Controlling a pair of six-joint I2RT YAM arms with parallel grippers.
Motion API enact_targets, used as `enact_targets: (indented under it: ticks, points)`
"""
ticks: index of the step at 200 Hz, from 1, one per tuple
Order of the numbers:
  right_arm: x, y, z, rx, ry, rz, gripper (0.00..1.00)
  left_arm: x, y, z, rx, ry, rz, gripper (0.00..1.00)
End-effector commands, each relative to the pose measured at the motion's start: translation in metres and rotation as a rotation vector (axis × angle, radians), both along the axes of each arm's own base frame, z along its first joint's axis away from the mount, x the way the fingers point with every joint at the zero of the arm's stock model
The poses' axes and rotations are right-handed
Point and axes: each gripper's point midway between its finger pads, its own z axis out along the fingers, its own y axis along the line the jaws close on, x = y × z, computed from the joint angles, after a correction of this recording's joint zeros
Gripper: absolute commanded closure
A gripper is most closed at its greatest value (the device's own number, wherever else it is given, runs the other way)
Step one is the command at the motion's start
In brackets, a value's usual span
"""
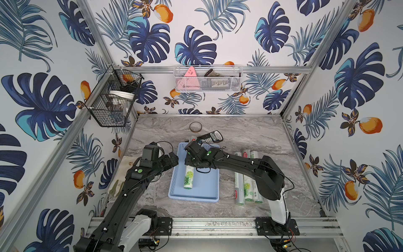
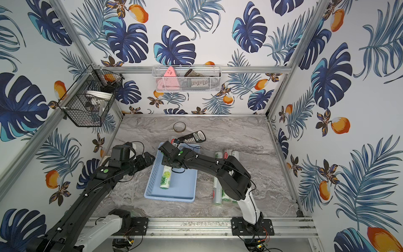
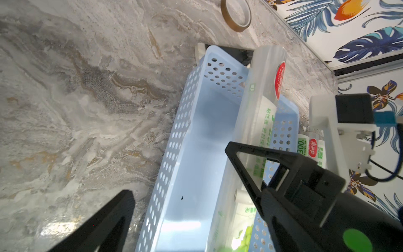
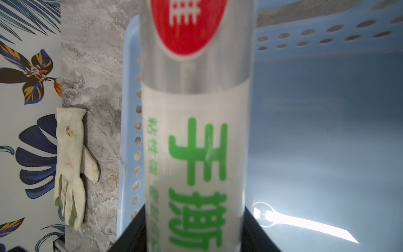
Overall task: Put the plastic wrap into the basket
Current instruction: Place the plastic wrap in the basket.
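Green letters and a red spot show on the plastic wrap roll, and our right claw is squeezed tight on its sides. We hold the roll over the blue basket, close along the wall with holes on our left side. In a top view its near end, with the green grapes and the "300", sits low inside the basket. Its far end pokes out over the far wall. We cannot tell if the roll touches the basket floor.

Our left claw hangs just beside the basket's left wall and holds nothing. In the left wrist view one of its fingers sits far off to the side, so that claw is wide.

Three more rolls lie side by side on the grey marble table. They are to the right of the basket and partly under our right arm. Just past the basket's far end lies a black gadget with buttons. A bit farther back is a brown tape ring. A dirty white glove lies flat on the table near the left wall. Up on the walls hang a black wire basket and a white mesh basket with something pink in it.
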Motion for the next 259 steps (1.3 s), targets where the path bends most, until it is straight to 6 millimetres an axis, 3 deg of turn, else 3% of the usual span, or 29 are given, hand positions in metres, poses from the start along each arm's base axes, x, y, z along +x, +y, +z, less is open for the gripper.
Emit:
enact_targets:
  ticks: [1,28,75,117,179,259]
  points:
    - [-0.001,0.012,-0.004,0.032,0.006,-0.009,0.59,-0.003,-0.001,-0.006,-0.030,0.018,0.020,0.01]
    - [-0.004,0.018,-0.013,0.035,0.027,0.005,0.59,-0.007,0.005,-0.018,-0.011,0.041,0.050,0.01]
    - [-0.013,0.020,-0.015,0.043,0.045,0.027,0.59,-0.010,-0.002,-0.033,-0.069,0.053,0.053,0.01]
    - [-0.031,0.024,0.016,0.069,0.003,0.066,0.60,-0.012,0.002,-0.032,-0.057,0.051,0.067,0.01]
    - [-0.042,0.028,-0.003,0.077,0.068,0.068,0.60,-0.016,0.005,-0.020,-0.054,0.003,0.078,0.01]
    - [-0.041,0.039,-0.033,0.044,0.113,0.080,0.59,-0.020,-0.003,-0.028,-0.088,0.011,0.048,0.01]
